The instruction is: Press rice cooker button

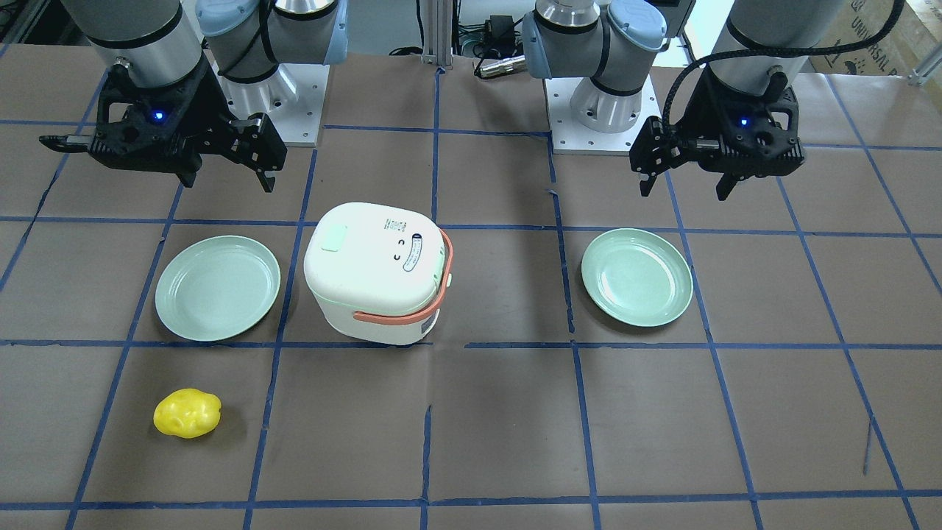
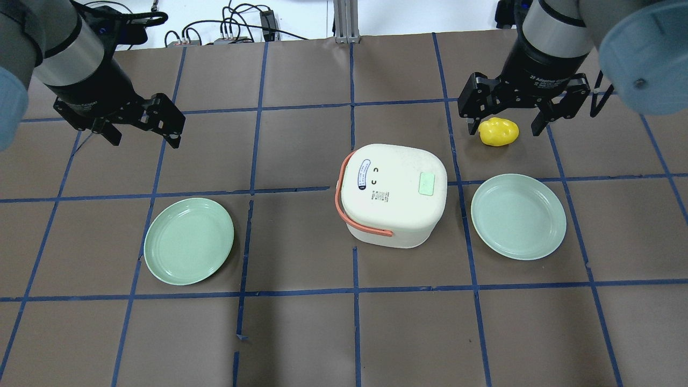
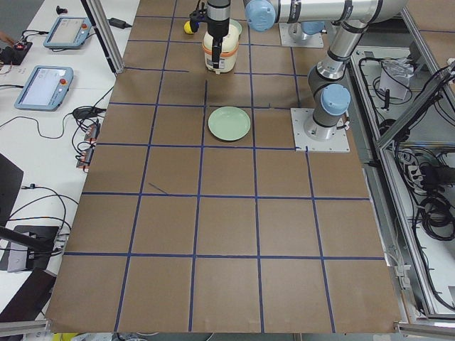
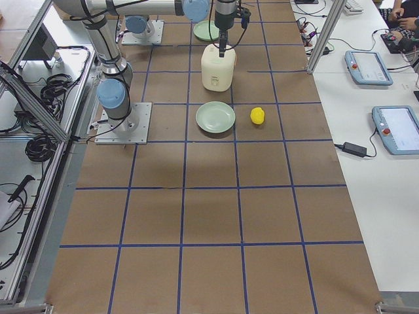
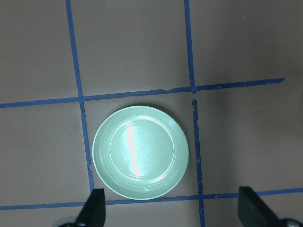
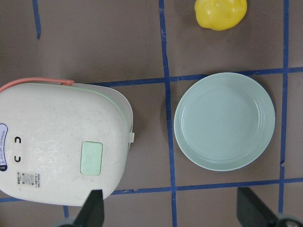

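The white rice cooker point(image 2: 395, 199) with an orange handle stands mid-table, its lid shut. Its pale green button point(image 2: 426, 184) sits on the lid's right side, and also shows in the front view point(image 1: 333, 239) and the right wrist view point(image 6: 91, 157). My right gripper point(image 2: 505, 131) hangs open and empty, high above the table, to the right of and about level with the cooker; it also shows in the front view point(image 1: 229, 184). My left gripper point(image 2: 145, 141) is open and empty, far to the left of the cooker, above a green plate point(image 5: 140, 151).
One green plate point(image 2: 188, 240) lies left of the cooker and another green plate point(image 2: 518, 216) lies to its right. A yellow lemon-like object point(image 2: 499, 131) lies beyond the right plate. Blue tape lines grid the brown table.
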`<act>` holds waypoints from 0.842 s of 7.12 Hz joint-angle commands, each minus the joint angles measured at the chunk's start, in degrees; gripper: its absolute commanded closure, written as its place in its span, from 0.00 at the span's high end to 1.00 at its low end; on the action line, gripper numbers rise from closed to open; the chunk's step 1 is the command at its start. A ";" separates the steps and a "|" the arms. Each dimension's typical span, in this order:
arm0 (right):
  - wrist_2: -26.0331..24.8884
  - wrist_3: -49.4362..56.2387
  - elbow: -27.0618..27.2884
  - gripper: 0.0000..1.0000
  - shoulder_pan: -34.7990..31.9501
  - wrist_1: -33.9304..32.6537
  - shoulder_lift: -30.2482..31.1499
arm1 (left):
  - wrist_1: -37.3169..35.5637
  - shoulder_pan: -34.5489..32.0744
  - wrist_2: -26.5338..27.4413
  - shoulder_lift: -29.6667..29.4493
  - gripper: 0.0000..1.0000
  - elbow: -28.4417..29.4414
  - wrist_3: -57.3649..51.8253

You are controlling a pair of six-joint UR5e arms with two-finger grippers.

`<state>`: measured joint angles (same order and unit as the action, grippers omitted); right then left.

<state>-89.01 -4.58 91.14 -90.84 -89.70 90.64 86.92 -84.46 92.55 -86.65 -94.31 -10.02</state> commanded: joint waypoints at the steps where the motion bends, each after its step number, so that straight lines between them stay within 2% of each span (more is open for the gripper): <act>1: -0.11 0.96 0.01 1.00 -0.04 -0.12 -0.03 | 0.00 0.00 0.00 -0.02 1.00 0.00 -0.09; 6: -0.20 4.05 0.18 1.00 -0.04 -0.91 -0.20 | 0.00 0.00 0.00 -0.02 1.00 0.00 0.00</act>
<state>-89.18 -1.17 91.31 -90.88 -90.11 90.50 86.92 -84.46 92.55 -86.66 -94.31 -10.05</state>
